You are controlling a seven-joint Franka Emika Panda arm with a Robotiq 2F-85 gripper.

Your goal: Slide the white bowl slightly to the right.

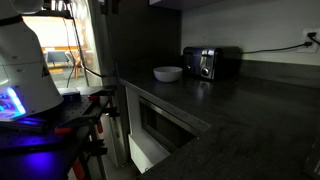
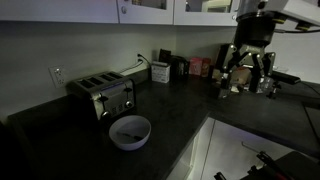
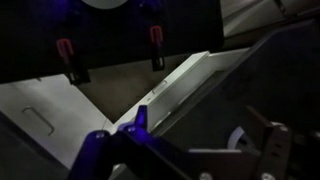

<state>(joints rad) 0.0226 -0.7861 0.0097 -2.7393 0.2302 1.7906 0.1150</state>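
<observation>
The white bowl (image 2: 130,131) sits near the front edge of the bench (image 2: 185,112), just in front of the toaster (image 2: 103,95). Well apart, far right in an exterior view, the hand (image 2: 247,86) hangs spread and empty. It would likely have to cross leftward in that view to reach the bowl.

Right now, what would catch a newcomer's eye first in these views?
The white bowl stands out against the dark counter, beside the toaster. The gripper hangs open above the counter, well apart from it. Blue light shines on the robot in an exterior view.
</observation>
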